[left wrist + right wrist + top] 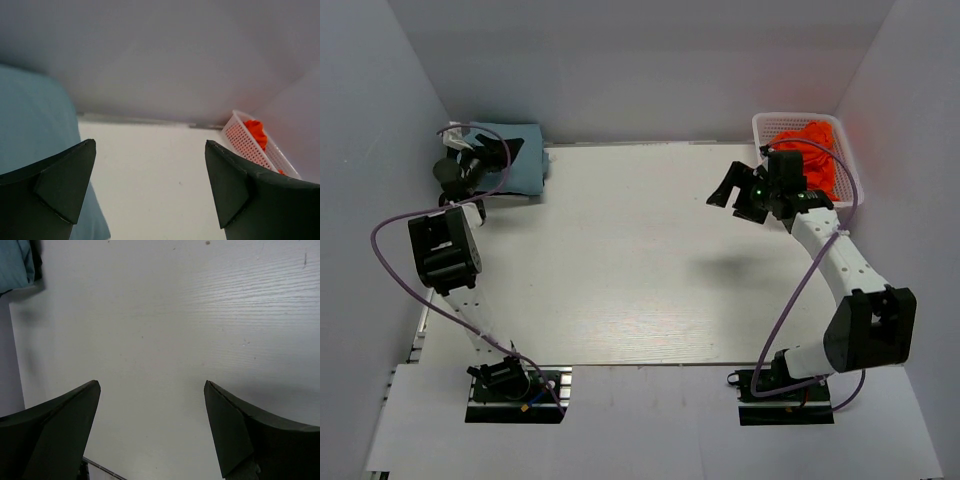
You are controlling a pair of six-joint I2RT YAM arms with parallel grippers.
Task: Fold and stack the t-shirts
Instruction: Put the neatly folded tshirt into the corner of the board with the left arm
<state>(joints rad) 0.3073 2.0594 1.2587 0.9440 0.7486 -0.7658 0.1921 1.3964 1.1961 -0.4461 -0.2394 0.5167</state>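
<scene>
White table (640, 260) holds one stack of folded t-shirts with a blue one on top, one basket (780, 125).

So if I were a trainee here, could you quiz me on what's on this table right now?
1. True or false: the orange-red shirts lie in the white basket.
2. Which shirt lies on top of the stack at the far left corner of the table? A black, B slate-blue, C orange-red.
3. Do the left jaws or the right jaws hold any cloth?
Key: 1 true. 2 B, the slate-blue shirt. 3 Neither; both stand open and empty.
</scene>
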